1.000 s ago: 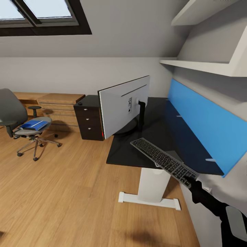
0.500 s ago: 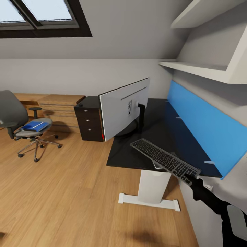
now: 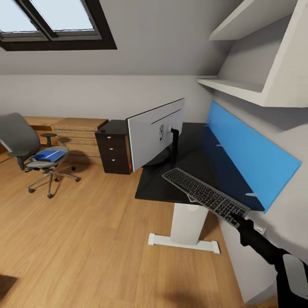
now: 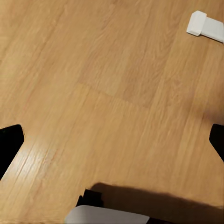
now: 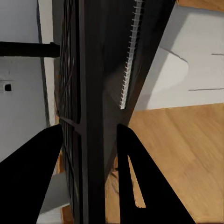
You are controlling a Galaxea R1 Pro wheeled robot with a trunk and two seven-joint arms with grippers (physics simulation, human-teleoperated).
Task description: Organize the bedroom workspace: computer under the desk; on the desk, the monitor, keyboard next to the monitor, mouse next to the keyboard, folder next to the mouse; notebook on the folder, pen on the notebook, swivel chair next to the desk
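Two fingers of right gripper (image 5: 88,140) clamp keyboard (image 3: 204,196) end above desk (image 3: 201,158).

Right arm (image 3: 261,248): slender forearm, matt black, widening toward a bulkier black segment; a smooth light-grey rounded shell (image 3: 297,271) sits on the link next behind, edged in black. No cables, screws or markings visible on it. Right gripper (image 5: 88,140): two flat, plain black fingers (image 5: 135,172), broad at the base and tapering to blunt tips, surfaces unlit and without visible texture; a thin pale slit shows along one finger near its base. Left gripper (image 4: 112,140): two black fingertips (image 4: 9,142) with blunt, angled ends, set wide apart; between them a light-grey plate (image 4: 107,215) with a straight edge, backed by a small black block.
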